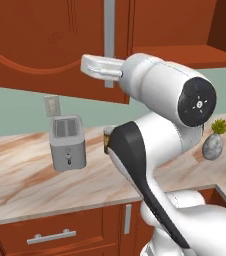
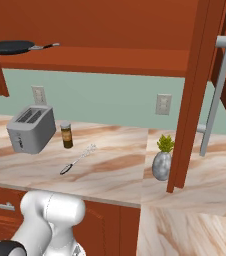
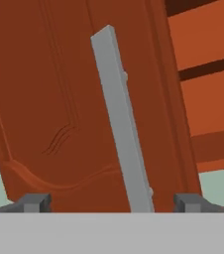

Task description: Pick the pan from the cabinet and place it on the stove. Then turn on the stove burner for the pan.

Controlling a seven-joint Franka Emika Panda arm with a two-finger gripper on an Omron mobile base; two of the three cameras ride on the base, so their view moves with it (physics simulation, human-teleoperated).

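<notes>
The black pan [image 2: 12, 47] lies on the bottom shelf of the open cabinet [image 2: 110, 57], its thin handle pointing right. In the left base view my gripper [image 1: 87, 66] hovers in front of the left cabinet door [image 1: 45, 45], by its grey bar handle [image 1: 109, 42]. The hand view shows that handle [image 3: 121, 124] running up between my two fingertips [image 3: 34, 202], which stand wide apart and clear of it. My gripper [image 3: 111, 203] is open and holds nothing. The stove is out of view.
On the marble counter [image 2: 115, 165] stand a grey toaster [image 2: 31, 128], a spice jar [image 2: 66, 135], a whisk [image 2: 77, 159] and a small plant in a grey vase [image 2: 161, 160]. The right cabinet door [image 2: 195, 95] hangs open over the counter.
</notes>
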